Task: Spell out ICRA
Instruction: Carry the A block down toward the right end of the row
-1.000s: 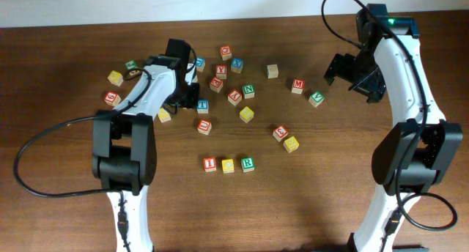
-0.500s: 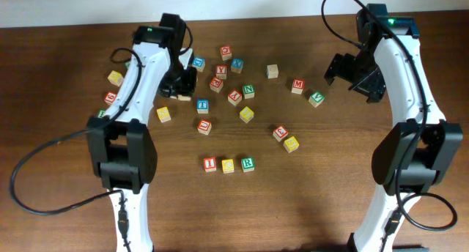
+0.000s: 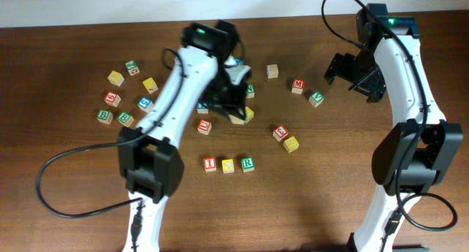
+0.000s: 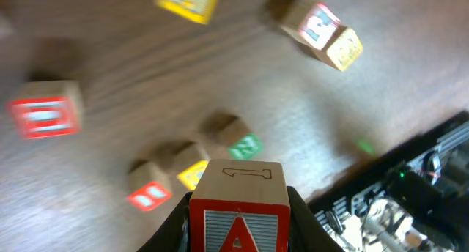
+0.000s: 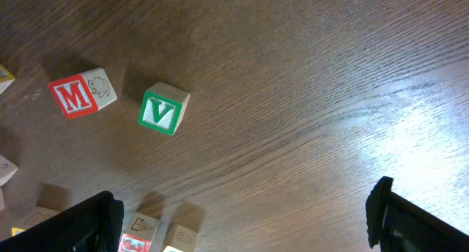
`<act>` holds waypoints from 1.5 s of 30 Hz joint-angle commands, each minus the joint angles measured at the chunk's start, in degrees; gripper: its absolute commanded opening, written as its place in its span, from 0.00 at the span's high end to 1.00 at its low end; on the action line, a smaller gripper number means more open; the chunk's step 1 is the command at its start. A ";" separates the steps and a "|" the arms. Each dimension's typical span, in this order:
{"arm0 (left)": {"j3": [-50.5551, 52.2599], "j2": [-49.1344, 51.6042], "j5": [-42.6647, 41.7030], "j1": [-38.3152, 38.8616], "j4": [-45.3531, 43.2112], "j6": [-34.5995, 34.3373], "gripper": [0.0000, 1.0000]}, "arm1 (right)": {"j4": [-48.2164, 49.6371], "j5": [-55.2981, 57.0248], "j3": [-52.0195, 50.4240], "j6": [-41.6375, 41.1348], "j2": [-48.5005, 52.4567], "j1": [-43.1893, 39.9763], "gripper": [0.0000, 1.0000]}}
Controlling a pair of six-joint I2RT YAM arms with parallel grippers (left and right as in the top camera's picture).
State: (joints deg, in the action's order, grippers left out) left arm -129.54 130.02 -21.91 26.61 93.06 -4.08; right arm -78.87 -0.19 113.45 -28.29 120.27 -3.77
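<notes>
The red I (image 3: 210,163), yellow C (image 3: 228,165) and green R (image 3: 248,163) cubes stand in a row at the table's front middle. The same row shows blurred in the left wrist view: red (image 4: 149,195), yellow (image 4: 192,173), green (image 4: 245,146). My left gripper (image 3: 233,98) hangs over the table's middle, shut on the red A cube (image 4: 237,208), which it holds above the table behind the row. My right gripper (image 3: 352,72) is open and empty at the far right.
Several loose letter blocks lie at the far left (image 3: 126,119) and around the middle (image 3: 204,125). A red M block (image 5: 73,96) and a green V block (image 5: 161,111) lie near my right gripper. Two blocks (image 3: 286,138) lie right of the middle.
My left arm has swung right from the left block cluster to the table's middle, carrying the cube. The right arm has not moved.
</notes>
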 commanded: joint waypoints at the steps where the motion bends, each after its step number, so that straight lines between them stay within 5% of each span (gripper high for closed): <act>1: 4.28 0.37 -0.74 6.56 -2.56 -3.78 0.81 | 0.07 0.48 0.79 -0.09 -2.14 -0.02 0.02; 7: 19.82 0.37 5.38 16.70 -16.46 -21.29 0.83 | 0.07 0.48 0.79 -0.09 -2.14 -0.02 0.02; 14: 28.24 0.37 17.33 18.86 -24.57 -34.84 0.81 | 0.07 0.48 0.79 -0.09 -2.14 -0.02 0.02; 24: 28.24 0.37 18.34 18.82 -29.22 -36.70 0.76 | 0.07 0.48 0.79 -0.09 -2.14 -0.02 0.02; 26: 28.24 0.37 18.29 19.12 -28.48 -36.70 0.67 | 0.07 0.48 0.79 -0.09 -2.14 -0.02 0.02; 29: 28.24 0.37 18.05 19.26 -27.45 -36.68 0.66 | 0.07 0.48 0.79 -0.09 -2.14 -0.02 0.02; 39: 28.24 0.37 10.73 19.26 -25.75 -36.65 0.79 | 0.09 0.48 0.79 -0.09 -2.14 -0.02 0.02; 45: 28.24 0.37 10.75 19.26 -23.82 -36.68 0.75 | 0.07 0.48 0.79 -0.09 -2.14 -0.02 0.02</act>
State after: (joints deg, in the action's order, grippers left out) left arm -101.78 130.02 -10.37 45.69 69.14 -40.36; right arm -78.87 -0.19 113.45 -28.29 120.27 -3.77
